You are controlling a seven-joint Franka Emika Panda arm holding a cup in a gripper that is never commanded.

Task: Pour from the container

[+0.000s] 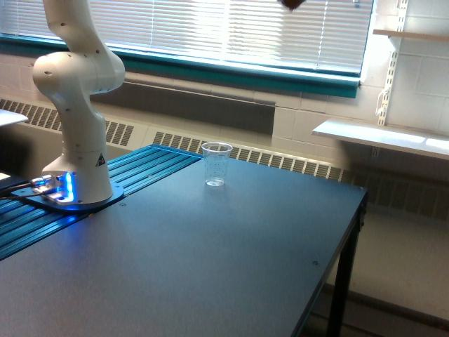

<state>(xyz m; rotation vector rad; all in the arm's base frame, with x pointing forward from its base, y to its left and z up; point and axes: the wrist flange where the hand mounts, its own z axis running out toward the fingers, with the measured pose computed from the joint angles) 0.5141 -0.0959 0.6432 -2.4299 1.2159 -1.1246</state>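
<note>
Right at the top edge of the exterior view, a small dark brownish shape [290, 3] pokes into frame, high above the desk [210, 260]; too little shows to say if it's the container. The pincer itself is out of sight. Below, a clear plastic cup [216, 163] stands upright near the desk's far edge, well apart from the arm's white base [77, 175].

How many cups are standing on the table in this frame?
1. A clear plastic cup stands upright near the table's far edge. A dark shape at the top edge may be another vessel, mostly cropped.
</note>
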